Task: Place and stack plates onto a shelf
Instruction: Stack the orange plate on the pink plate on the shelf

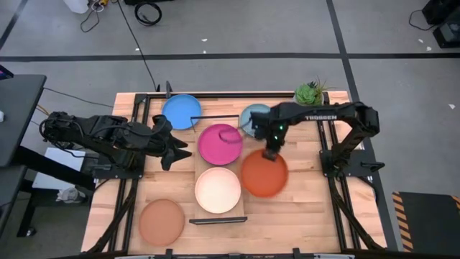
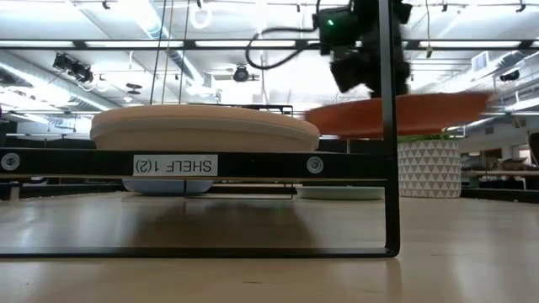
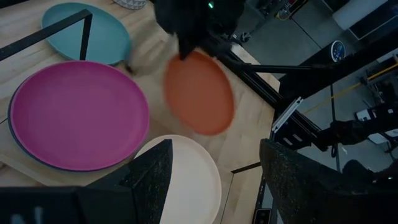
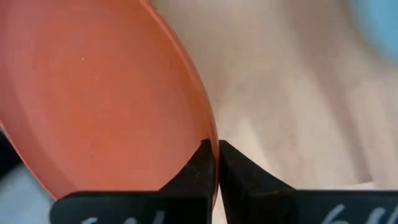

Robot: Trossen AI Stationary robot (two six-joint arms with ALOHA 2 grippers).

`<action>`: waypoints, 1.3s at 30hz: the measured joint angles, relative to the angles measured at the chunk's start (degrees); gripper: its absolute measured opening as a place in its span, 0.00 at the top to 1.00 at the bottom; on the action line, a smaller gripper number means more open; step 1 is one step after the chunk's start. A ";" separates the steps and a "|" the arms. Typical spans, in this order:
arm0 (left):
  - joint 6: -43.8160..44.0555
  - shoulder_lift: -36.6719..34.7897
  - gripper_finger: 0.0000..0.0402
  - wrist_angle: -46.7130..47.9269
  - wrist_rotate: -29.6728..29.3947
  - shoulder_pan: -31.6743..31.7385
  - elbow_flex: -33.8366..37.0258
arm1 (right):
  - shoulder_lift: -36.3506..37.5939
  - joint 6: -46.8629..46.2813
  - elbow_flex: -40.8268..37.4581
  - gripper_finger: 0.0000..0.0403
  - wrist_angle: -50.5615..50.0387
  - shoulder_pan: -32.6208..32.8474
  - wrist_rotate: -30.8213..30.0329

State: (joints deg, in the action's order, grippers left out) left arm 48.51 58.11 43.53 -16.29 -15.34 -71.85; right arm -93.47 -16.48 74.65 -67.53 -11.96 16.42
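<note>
From above I see my right hand pinched onto the far rim of the orange plate, which sits at three o'clock of the cream plate on the shelf, while my left hand waits spread wide at nine o'clock of the magenta plate. At bench level the orange plate hangs clear of the bench, level with the cream plate. My right wrist camera shows both fingers nipped together on the plate's edge.

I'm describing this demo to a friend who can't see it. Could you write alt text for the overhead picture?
From above, the right gripper is shut on the rim of an orange plate beside a wooden shelf holding a magenta plate and a cream plate. The left gripper waits open at the shelf's other side. Bright blue, teal and terracotta plates lie on the table.
</note>
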 joint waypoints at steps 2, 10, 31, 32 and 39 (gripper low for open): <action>-0.10 0.00 0.38 -0.02 -0.17 -0.01 0.00 | 0.00 -4.86 2.06 0.96 2.41 -0.79 -2.12; -0.31 0.00 0.38 -0.02 -0.91 -0.01 0.00 | -0.15 -17.03 5.91 0.96 17.59 -0.59 -7.79; 0.31 0.00 0.38 -0.44 -3.42 -2.55 0.00 | -7.25 -20.35 5.95 0.86 31.59 -2.73 -15.75; 0.31 0.00 0.38 -0.46 -3.41 -2.68 0.00 | -7.07 -19.80 5.95 0.85 31.80 -3.07 -15.49; 0.28 0.01 0.38 -0.30 -3.42 -4.19 0.00 | -5.18 -16.45 5.94 0.84 30.99 -4.62 -12.31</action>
State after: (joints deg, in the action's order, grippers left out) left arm 48.80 58.12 43.23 -19.72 -19.53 -71.85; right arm -98.65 -32.93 80.59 -36.53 -16.57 4.11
